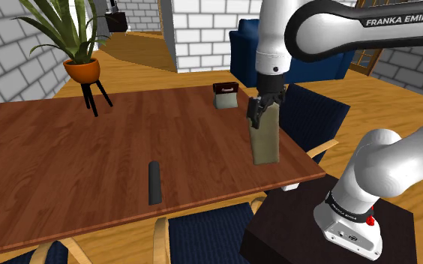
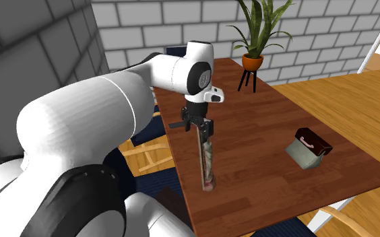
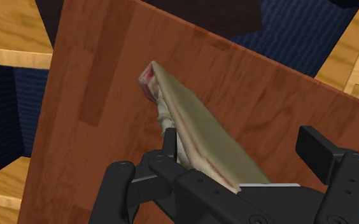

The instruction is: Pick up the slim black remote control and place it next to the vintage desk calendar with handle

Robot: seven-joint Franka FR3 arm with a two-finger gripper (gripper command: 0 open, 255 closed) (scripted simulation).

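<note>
White arm [image 1: 276, 37] bent over, wrist [image 1: 269, 78] pointing down, black jaws standing apart

All-black two-finger gripper [image 1: 265, 107] stood atop an upright flat olive slab [image 1: 265, 141] by the brown wooden tabletop's [image 1: 67, 150] stand-side edge; a slim black remote control [image 1: 154, 182] lay near its front edge.

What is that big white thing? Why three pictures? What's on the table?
It's a robot arm with a black gripper, its hand. One picture looks from beside it, one from another spot, one from a camera on the hand. On the brown table lie a slim black remote and a small desk calendar; a potted plant stands at one end. The gripper sits at the top of a flat olive slab standing on end. Whether it grips it, I cannot tell.
</note>
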